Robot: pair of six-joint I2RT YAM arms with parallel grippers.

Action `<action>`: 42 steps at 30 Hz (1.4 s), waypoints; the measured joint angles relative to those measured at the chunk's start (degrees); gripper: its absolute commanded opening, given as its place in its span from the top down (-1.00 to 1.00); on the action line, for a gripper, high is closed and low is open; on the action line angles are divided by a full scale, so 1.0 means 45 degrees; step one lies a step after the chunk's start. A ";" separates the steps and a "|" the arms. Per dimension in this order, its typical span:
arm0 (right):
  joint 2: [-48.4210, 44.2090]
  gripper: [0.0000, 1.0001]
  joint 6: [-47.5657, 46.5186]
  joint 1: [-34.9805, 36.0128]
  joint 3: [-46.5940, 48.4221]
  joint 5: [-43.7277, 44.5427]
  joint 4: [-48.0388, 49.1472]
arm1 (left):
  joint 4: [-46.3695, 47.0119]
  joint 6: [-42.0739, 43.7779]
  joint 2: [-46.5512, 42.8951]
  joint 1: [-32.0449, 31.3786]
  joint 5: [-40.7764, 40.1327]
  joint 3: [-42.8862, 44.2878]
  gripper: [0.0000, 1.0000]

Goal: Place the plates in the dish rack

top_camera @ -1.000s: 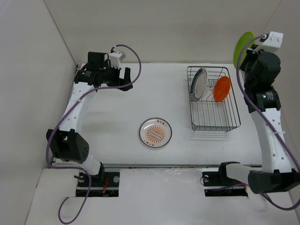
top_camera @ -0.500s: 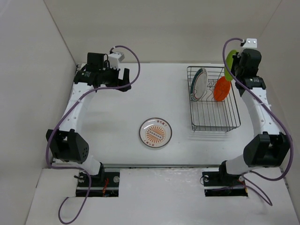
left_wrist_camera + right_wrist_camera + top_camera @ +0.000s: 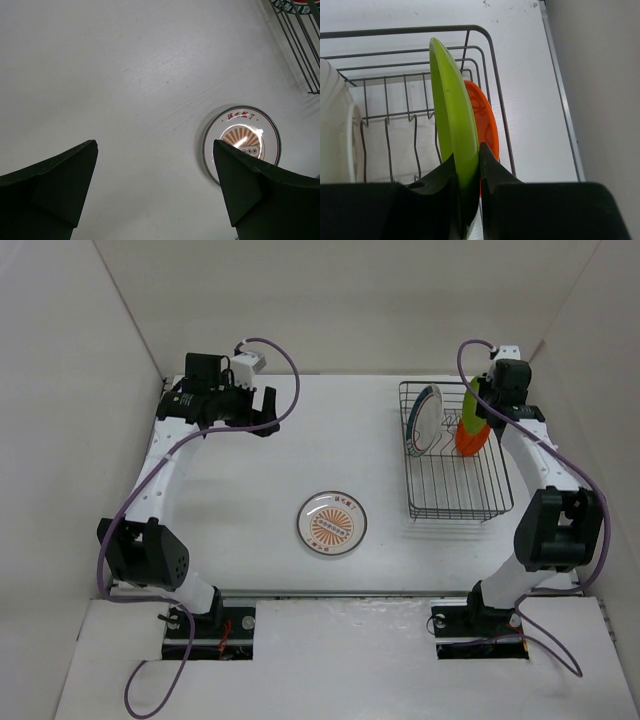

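My right gripper (image 3: 478, 406) is shut on the lime green plate (image 3: 451, 115), held on edge over the far end of the black wire dish rack (image 3: 492, 508), next to the upright orange plate (image 3: 486, 120). The green plate shows in the top view (image 3: 468, 408), and so does the orange plate (image 3: 476, 436). The teal-rimmed white plate (image 3: 426, 418) stands in the rack's left side. The sunburst plate (image 3: 332, 521) lies flat mid-table and shows in the left wrist view (image 3: 242, 140). My left gripper (image 3: 268, 412) is open and empty, high over the far left.
The rack's wire rim (image 3: 400, 31) frames the green plate. The right wall (image 3: 600, 90) rises close beside the rack. White walls enclose the table (image 3: 250, 480) at the back and on the left.
My right arm has swung down and left from high near the wall, bringing the green plate over the rack beside the orange plate. The left arm has not moved.
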 measured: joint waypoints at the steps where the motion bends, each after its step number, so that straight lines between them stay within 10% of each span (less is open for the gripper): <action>1: 0.0078 1.00 0.0005 0.0000 -0.0005 -0.0024 0.0010 | 0.0000 0.0010 0.0000 -0.0005 0.0010 -0.0015 -1.00; 18: 0.0942 1.00 0.0015 0.0000 -0.0219 0.0000 0.0214 | -0.0005 0.0044 -0.0019 -0.0005 0.0296 -0.0078 -1.00; 20: 0.1171 0.86 0.0015 0.0000 -0.0219 0.0049 0.0214 | -0.0005 0.0044 -0.0019 0.0000 0.0296 -0.0078 -1.00; 23: 0.1331 0.11 0.0087 0.0000 -0.0219 0.0078 0.0189 | -0.0005 0.0044 -0.0019 0.0000 0.0345 -0.0078 -1.00; 26: 0.1336 -0.07 0.0136 0.0000 -0.0180 0.0073 0.0214 | 0.0000 0.0044 -0.0015 -0.0005 0.0408 -0.0097 -1.00; 42: -0.1088 -0.29 0.0447 0.0024 0.1588 0.0039 -0.1137 | 0.0461 0.1457 0.0928 -0.0170 0.2161 -0.2730 -1.00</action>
